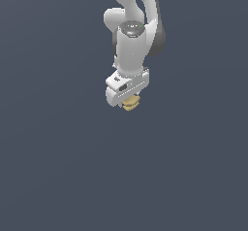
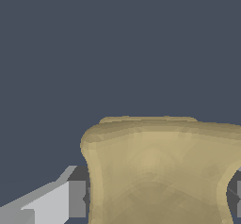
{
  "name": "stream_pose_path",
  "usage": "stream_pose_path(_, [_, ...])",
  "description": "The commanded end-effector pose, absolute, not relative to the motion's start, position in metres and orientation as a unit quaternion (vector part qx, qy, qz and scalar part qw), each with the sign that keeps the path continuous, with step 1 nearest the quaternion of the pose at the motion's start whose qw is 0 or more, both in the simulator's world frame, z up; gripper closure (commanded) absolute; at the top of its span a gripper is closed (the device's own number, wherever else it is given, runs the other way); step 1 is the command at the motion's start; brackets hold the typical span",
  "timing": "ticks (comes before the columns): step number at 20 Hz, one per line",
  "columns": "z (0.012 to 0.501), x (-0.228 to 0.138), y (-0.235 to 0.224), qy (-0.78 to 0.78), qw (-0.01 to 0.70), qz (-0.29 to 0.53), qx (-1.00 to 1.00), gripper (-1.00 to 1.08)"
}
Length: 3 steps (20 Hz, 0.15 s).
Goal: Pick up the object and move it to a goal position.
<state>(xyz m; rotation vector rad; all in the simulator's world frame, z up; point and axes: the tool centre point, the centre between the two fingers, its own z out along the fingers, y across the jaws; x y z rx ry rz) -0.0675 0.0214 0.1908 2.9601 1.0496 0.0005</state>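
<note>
The object [image 1: 130,104] is a small tan-yellow blocky piece, mostly hidden under the white gripper head in the exterior view. In the wrist view the object [image 2: 160,171] fills the space between the two fingers, its curved concave face toward the camera. My gripper [image 1: 130,102] points down from the white arm in the upper middle of the exterior view. One grey finger [image 2: 75,199] presses one side of the object, the other finger shows at the frame's edge on the opposite side. The gripper is shut on the object.
A plain dark blue-grey surface [image 1: 58,167] fills the scene around the arm. No other objects, containers or edges show in either view.
</note>
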Motion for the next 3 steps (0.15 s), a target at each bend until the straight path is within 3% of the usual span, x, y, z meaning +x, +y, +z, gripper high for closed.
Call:
stream_pose_path(1, [0.1925,-0.0684,0.0215,0.334,0.000,0.000,0.943,1.08])
stream_pose_path(3, [0.1923,-0.0678,0.0214,0.334,0.000,0.000,0.943,1.08])
